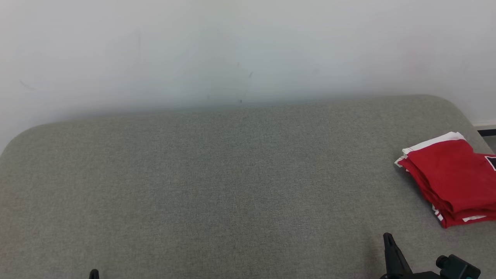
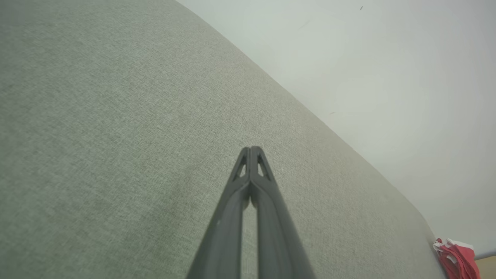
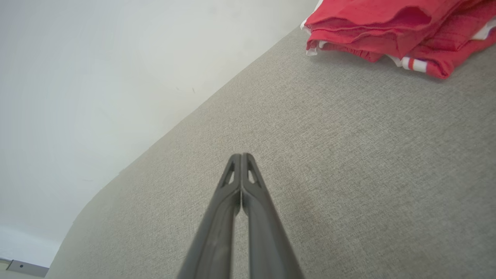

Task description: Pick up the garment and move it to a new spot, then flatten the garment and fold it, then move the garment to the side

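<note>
The folded red garment lay on the gray pad ahead and to the right of the right tool, far from the left tool, and both tools were closed and empty.

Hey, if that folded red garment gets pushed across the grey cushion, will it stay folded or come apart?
Likely floppy: the red garment is soft cloth in loose stacked layers. Pushed, the layers would probably shear, since the grey cushion has a coarse weave.
</note>
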Robot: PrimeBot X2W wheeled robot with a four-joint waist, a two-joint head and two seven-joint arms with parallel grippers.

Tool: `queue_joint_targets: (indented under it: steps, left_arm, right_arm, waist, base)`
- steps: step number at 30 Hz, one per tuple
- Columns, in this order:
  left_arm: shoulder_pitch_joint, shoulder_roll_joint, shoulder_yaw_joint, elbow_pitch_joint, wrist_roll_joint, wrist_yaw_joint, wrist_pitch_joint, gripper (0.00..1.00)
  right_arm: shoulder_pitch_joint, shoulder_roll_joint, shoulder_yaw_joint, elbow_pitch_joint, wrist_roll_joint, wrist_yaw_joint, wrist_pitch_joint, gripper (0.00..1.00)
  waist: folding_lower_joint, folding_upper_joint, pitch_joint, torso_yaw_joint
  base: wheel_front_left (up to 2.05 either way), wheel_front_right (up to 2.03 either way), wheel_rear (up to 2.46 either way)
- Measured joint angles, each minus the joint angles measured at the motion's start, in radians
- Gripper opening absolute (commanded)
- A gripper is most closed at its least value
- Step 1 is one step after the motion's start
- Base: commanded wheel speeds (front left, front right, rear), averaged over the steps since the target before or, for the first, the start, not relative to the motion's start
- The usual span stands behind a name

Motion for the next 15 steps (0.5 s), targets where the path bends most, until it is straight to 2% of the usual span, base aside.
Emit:
queue_joint_targets:
  steps: [15]
  left_arm:
    - [-0.047,-0.004,-0.002,0.005,-0.176,0.0,0.049,0.0]
  right_arm:
    - [-0.019,0.0,-0.026,-0.024,0.192,0.0,0.049,0.0]
  waist:
    - [0.0,0.0,0.005,0.009]
  base:
    - [0.0,0.0,0.0]
